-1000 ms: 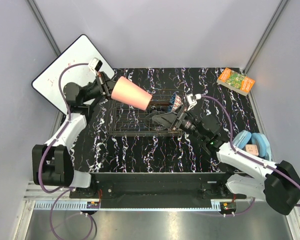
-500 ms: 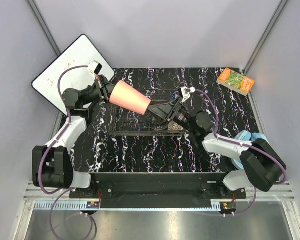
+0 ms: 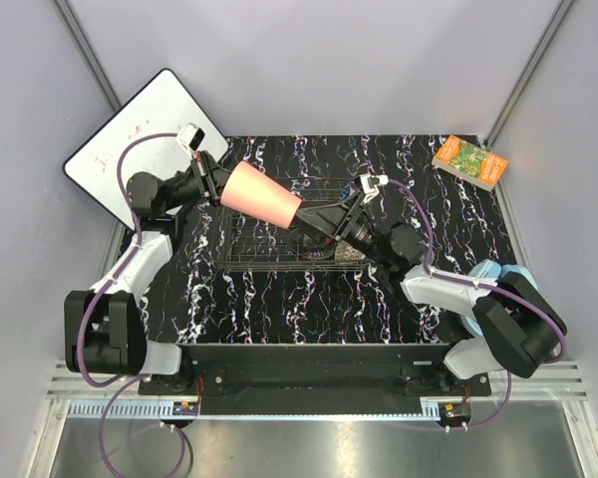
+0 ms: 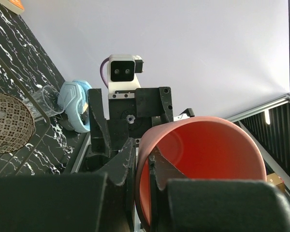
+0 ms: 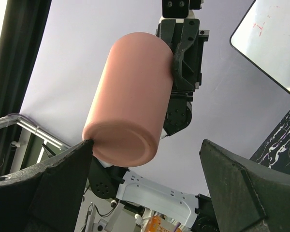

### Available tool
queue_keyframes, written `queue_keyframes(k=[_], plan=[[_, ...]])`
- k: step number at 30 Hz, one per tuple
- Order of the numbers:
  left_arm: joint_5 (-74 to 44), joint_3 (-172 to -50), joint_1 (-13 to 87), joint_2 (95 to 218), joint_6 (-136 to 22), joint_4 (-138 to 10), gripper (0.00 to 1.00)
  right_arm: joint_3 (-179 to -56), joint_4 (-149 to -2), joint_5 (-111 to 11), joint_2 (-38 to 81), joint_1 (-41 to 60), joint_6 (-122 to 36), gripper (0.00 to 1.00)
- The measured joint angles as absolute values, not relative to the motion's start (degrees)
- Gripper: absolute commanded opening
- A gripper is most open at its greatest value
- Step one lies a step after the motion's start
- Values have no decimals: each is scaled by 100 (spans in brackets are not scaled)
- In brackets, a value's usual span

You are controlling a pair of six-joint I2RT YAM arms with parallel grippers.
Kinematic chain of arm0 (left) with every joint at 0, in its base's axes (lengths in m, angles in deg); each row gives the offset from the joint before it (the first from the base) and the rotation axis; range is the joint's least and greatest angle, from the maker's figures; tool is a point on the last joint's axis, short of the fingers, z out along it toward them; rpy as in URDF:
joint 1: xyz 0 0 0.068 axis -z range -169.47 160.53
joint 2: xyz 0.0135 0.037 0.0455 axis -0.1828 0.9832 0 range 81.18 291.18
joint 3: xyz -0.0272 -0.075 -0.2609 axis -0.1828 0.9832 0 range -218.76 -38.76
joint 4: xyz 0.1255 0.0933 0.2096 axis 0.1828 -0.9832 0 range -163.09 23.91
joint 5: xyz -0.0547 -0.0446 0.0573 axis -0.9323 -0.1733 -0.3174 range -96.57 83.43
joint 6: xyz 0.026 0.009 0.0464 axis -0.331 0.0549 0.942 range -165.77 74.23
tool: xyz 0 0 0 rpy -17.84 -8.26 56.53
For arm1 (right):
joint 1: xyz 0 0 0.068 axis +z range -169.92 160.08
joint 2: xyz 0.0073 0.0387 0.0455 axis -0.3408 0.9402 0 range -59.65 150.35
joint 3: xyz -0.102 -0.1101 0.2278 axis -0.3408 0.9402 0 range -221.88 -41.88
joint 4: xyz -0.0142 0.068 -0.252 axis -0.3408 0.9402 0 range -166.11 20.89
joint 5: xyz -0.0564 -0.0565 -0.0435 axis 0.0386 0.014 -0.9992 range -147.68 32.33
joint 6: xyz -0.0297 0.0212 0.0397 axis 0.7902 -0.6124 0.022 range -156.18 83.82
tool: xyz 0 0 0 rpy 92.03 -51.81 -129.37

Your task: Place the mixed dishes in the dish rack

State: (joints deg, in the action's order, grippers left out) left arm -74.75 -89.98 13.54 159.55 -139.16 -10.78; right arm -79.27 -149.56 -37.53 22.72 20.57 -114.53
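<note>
Left jaws clamped on the rim of the pink plastic cup (image 3: 262,191): in the left wrist view one finger (image 4: 157,166) sits inside the wall and the other outside. Left gripper (image 3: 211,179) holds the cup on its side in the air over the far-left end of the dish rack (image 3: 249,247), closed base pointing right. Right jaws spread wide, gripping nothing. Right gripper (image 3: 309,219) is raised over the rack and aimed at the cup base. In the right wrist view the base edge is just beside one finger (image 5: 53,183); contact can't be told.

Versus 1.0 s ago, the right gripper has risen a little above the rack and turned toward the cup. Versus 0.5 s ago, almost no change: the cup has barely moved, and the right arm pose is the same.

The beige patterned bowl (image 4: 7,128) lies in the rack. The blue headphones (image 3: 498,279) and the green-orange book (image 3: 469,161) are unmoved.
</note>
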Motion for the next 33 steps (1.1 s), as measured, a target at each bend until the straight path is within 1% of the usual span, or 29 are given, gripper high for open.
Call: queue_keyframes(k=[12, 22, 30, 31, 33], plan=[[-7543, -8998, 1358, 15955, -13566, -1358, 0, -8023, -15020, -3740, 2193, 2057, -11590, 100], [-7543, -9026, 1358, 15955, -13258, -1688, 0, -8760, -14998, -3605, 2811, 2109, -11678, 100], [-7543, -9206, 1365, 15955, -13013, -1965, 0, -9026, -14987, -3546, 3080, 2395, -11610, 99], [-7543, -9217, 1365, 15955, -12991, -1976, 0, -9044, -14985, -3541, 3098, 2409, -11599, 97], [-7541, -9230, 1365, 15955, -12936, -2013, 0, -9055, -14980, -3539, 3111, 2422, -11590, 86]])
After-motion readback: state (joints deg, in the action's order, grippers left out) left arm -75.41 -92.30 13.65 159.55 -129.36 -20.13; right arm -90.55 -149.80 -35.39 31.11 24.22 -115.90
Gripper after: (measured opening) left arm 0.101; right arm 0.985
